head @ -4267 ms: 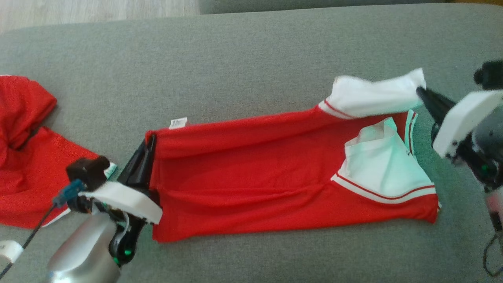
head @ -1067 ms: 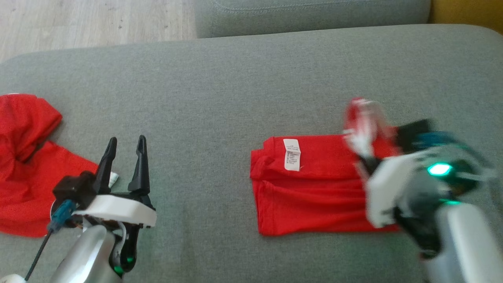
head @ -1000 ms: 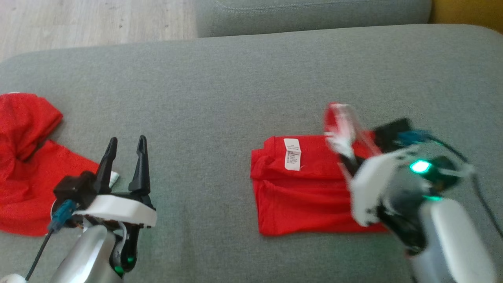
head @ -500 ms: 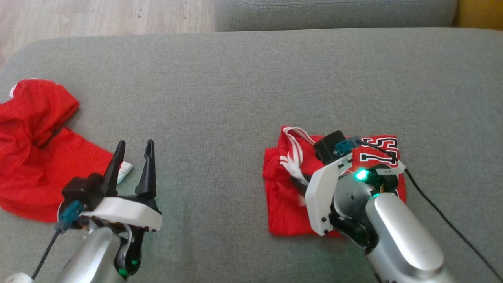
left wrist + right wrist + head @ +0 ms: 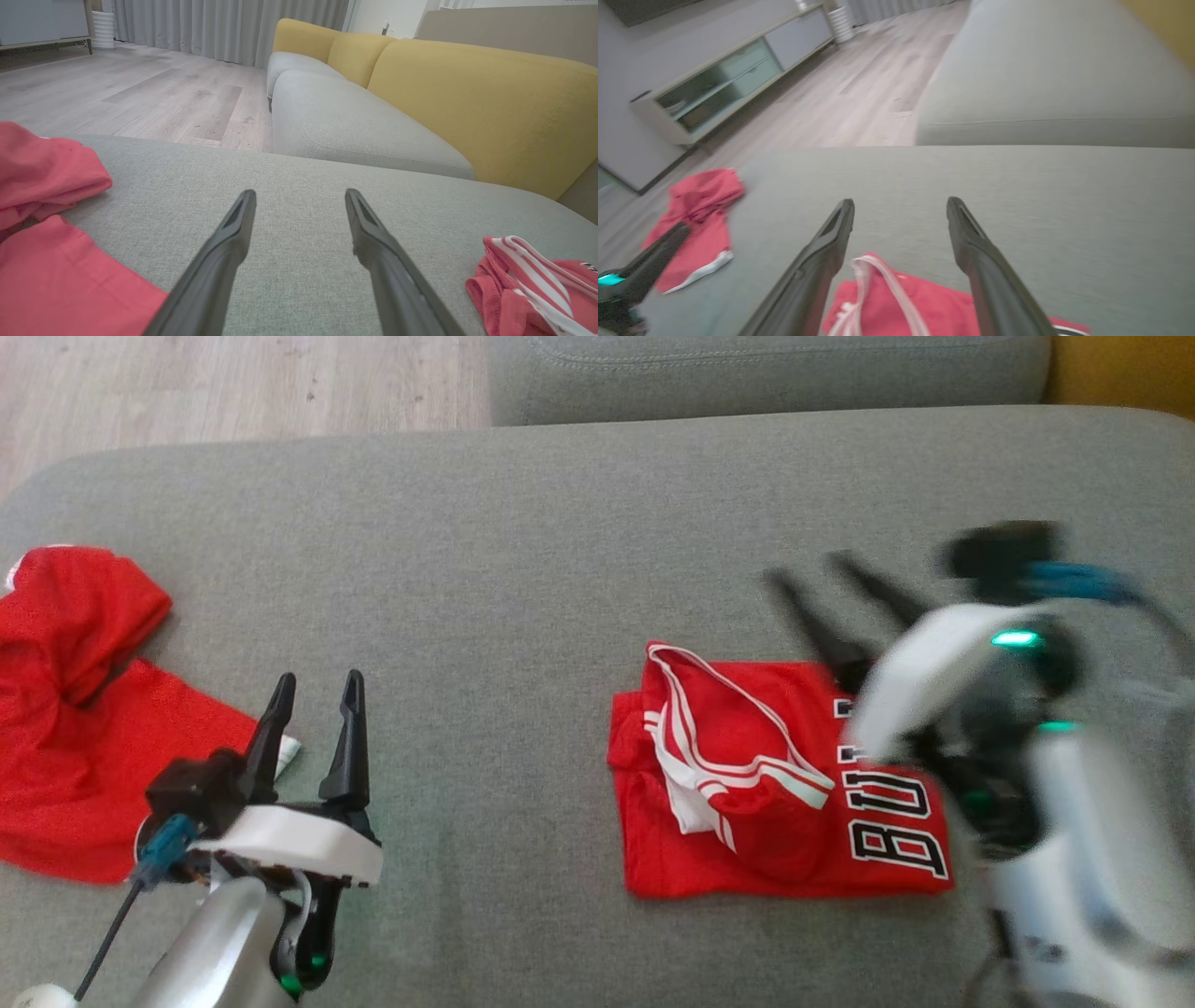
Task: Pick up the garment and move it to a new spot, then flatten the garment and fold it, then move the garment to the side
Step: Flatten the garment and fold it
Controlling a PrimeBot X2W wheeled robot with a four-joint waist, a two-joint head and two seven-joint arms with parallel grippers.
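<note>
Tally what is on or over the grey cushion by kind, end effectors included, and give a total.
Red garments: 2 (folded jersey, crumpled garment)
End effectors: 2 (left end effector, right end effector), both open
Total: 4

Grey upholstered sofa seat (image 5: 523,551) carries a folded red garment (image 5: 775,859) right of centre and a crumpled red cloth (image 5: 65,728) at its left edge.
</note>
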